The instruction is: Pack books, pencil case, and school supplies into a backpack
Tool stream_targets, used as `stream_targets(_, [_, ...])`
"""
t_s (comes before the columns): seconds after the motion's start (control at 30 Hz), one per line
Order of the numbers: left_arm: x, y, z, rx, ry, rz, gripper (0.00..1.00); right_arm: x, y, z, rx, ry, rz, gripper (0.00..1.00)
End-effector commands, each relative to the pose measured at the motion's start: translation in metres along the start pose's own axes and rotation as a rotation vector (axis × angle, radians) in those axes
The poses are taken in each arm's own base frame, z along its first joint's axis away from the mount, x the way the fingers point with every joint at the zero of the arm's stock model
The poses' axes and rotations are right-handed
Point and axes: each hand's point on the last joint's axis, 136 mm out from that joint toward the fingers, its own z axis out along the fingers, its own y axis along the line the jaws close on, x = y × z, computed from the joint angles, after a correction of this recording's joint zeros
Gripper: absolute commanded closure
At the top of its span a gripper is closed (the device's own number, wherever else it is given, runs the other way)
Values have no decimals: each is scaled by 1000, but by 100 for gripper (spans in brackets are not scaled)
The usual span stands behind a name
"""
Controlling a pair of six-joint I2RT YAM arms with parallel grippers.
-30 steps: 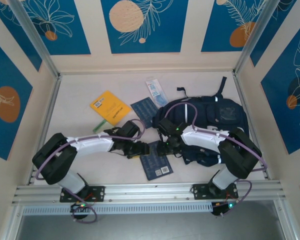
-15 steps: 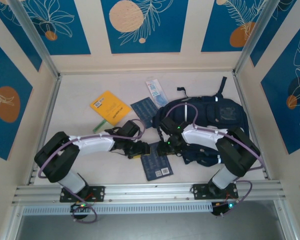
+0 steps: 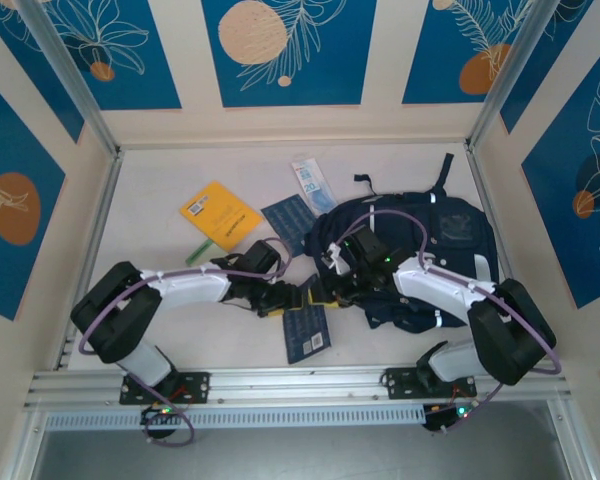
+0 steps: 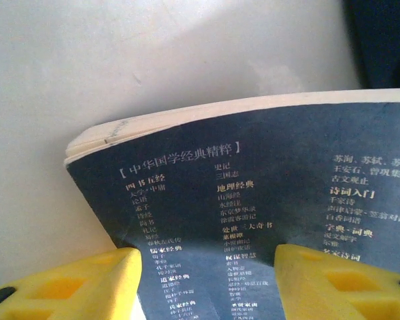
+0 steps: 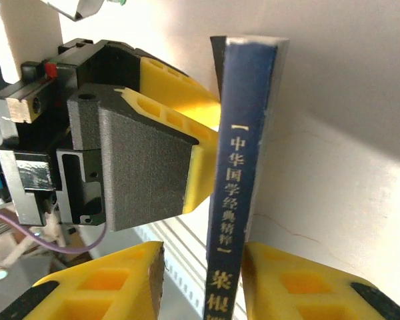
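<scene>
A dark navy book [image 3: 307, 330] stands tilted on edge near the table's front, between my two grippers. My left gripper [image 3: 283, 298] is open, and its yellow fingers [image 5: 177, 83] lean against the book's cover [image 4: 253, 180]. My right gripper [image 3: 322, 291] straddles the book's spine [image 5: 243, 167]. One of its pads touches the spine and the other stands a small gap off, so it is open [image 5: 203, 280]. The navy backpack [image 3: 442, 235] lies at the right, under my right arm. A yellow-orange book [image 3: 220, 215] and a second navy book [image 3: 288, 212] lie further back.
A pale blue-white packet [image 3: 313, 183] lies behind the second navy book. A pale green packet [image 3: 200, 252] sits by the yellow book's near corner. The metal rail [image 3: 300, 385] runs along the front edge, and frame walls close in the left, right and back.
The right arm has swung so that its gripper now sits over the navy book's spine, with jaws narrowing. The book has tipped up from flat onto its edge. The left gripper has barely moved.
</scene>
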Motion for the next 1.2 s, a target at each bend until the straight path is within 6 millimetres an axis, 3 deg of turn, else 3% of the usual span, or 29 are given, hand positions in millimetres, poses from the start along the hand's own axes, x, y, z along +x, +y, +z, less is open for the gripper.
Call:
stream_targets(0.0, [4, 16, 6, -57, 8, -14, 43, 2, 20, 9, -128, 57, 9, 66])
stream_targets(0.07, [1, 16, 0, -53, -10, -18, 42, 0, 6, 15, -62, 61, 28, 69])
stream_targets(0.17, [-4, 14, -15, -41, -40, -21, 42, -6, -10, 16, 9, 47, 54, 81])
stream_targets(0.27, [-11, 15, -37, -44, -88, -10, 36, -13, -6, 4, 7, 0, 33, 100])
stream_targets(0.43, [-22, 12, -78, -8, -185, 11, 17, -18, 36, -29, -127, -74, -78, 100])
stream_targets(0.63, [-29, -14, -124, 112, -293, 39, 1, -39, 76, -75, -289, -274, -66, 100])
stream_targets(0.77, [-31, -42, -154, 247, -381, 36, 1, -61, 90, -109, -346, -519, 29, 100])
stream_targets(0.93, [-37, -56, -182, 362, -493, -34, 1, -81, 87, -145, -432, -819, 207, 100])
stream_targets(1.17, [-48, -74, -185, 515, -523, -188, 1, -93, 116, -170, -505, -977, 195, 100])
